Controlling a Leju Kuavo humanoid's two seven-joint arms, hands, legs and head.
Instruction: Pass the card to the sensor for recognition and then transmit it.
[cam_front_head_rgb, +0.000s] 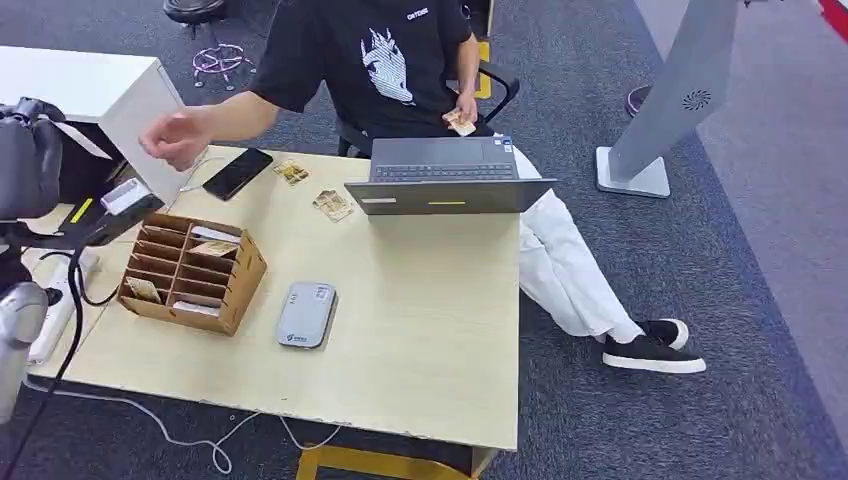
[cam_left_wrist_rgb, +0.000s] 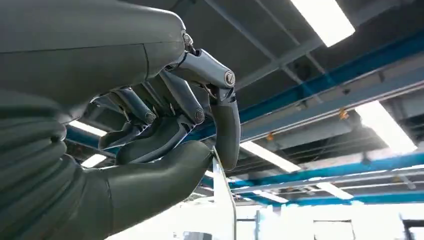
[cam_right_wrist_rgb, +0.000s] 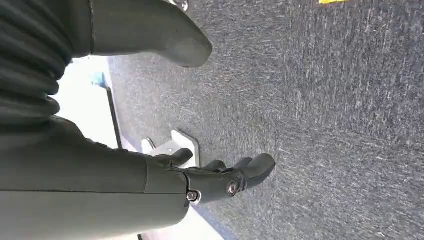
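Left hand (cam_left_wrist_rgb: 170, 135) pinches card (cam_left_wrist_rgb: 223, 200) between thumb and finger.

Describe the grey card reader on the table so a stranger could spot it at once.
Start at the light wooden table and find the brown slotted card box near its left side. Just right of that box, apart from it, lies the card reader. It is a flat, grey slab with rounded corners, unlike the black phone and the small loose cards farther back by the laptop.

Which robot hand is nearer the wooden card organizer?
Left. The left hand is raised just beyond the wooden card organizer, pinching a card; the right hand hangs over carpet.
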